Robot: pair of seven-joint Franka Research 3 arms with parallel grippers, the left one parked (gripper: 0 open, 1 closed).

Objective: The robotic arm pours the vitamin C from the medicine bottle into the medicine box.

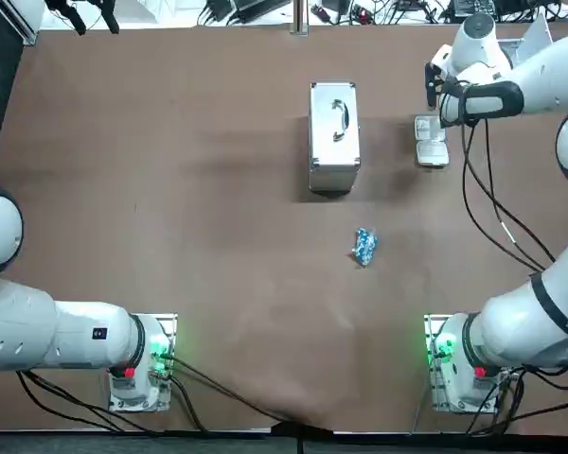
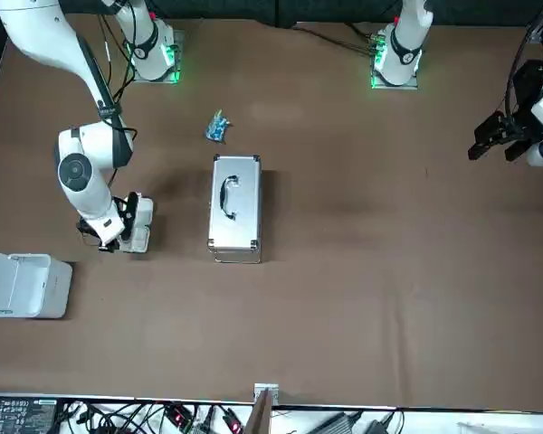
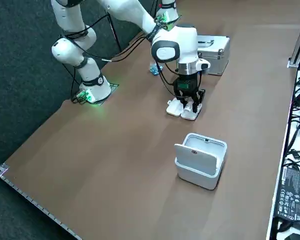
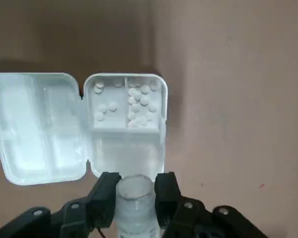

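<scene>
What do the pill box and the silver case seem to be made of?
The pill box: likely white plastic, its open lid slightly see-through. The case: probably aluminium, given its silver sheen. The right gripper holds a bottle at the pill box.

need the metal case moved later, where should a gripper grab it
Its top handle, from straight above, fingers across the bar: it faces up and the case itself looks too wide. The right gripper, by the pill box, is shut on the bottle.

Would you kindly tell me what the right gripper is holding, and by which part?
The right gripper holds the medicine bottle, fingers pressing its two sides near the end facing the medicine box.
</scene>
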